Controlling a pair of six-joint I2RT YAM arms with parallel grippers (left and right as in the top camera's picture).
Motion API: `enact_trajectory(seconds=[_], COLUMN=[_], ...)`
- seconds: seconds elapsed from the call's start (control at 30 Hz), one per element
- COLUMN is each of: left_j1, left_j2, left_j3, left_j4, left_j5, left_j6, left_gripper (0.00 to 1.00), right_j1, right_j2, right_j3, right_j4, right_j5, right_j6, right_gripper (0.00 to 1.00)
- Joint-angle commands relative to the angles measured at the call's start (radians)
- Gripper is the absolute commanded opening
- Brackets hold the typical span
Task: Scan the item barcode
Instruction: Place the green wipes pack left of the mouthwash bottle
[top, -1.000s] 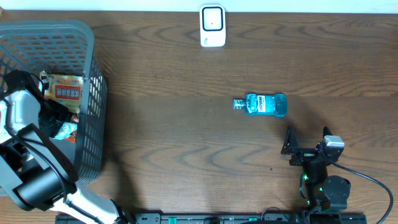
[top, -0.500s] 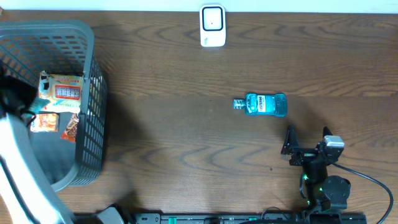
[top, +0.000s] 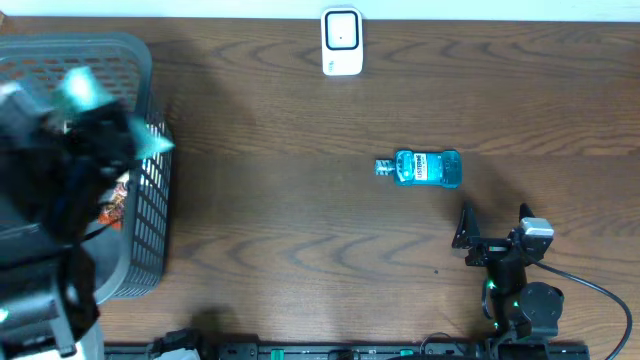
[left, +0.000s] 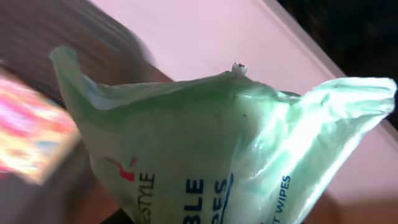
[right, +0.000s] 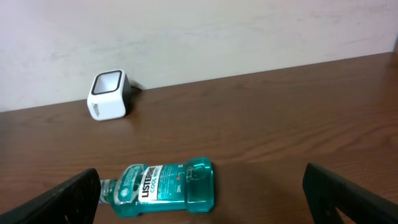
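The left gripper (top: 105, 135) held the green pack of wipes (top: 78, 92) clamped above the basket (top: 150, 230), the scanner (top: 341, 40) lying well off to that gripper's right and farther forward across the table (top: 300, 250), while the right gripper (top: 495, 225) sat wide open near the mouthwash bottle (top: 428, 168).

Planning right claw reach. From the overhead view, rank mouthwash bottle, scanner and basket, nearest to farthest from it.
1. Mouthwash bottle: just ahead of the right claw, lying on its side.
2. Scanner: farther ahead, toward the middle.
3. Basket: far across on the left side.
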Motion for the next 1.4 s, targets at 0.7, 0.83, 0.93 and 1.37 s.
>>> enact_trajectory(seconds=[0.7,0.83,0.93,1.37], left_j1=[-0.862,-0.867,-0.866,-0.705], left_j2=[0.929,0.963,0.93,0.365], left_j3=[0.003,0.003,0.003,0.006], left_j4=[0.135,0.127,0.126,0.087], left_j5=[-0.185,-0.185,-0.21,-0.575], left_j6=[-0.063,-0.078,-0.068,0.037], left_gripper=[0.37,0.86,0.99,0.98], right_j1=[0.004,0.004,0.004,0.004], right_j2=[-0.002,-0.002,-0.002,-0.002], right_j3=[-0.002,-0.002,-0.002,-0.002], right_j4=[-0.003,-0.003,-0.003,-0.003], right_j5=[0.005,0.005,0.005,0.005], right_j6=[-0.011,-0.011,-0.011,-0.011], right_gripper=[0.99,0.99,0.99,0.99])
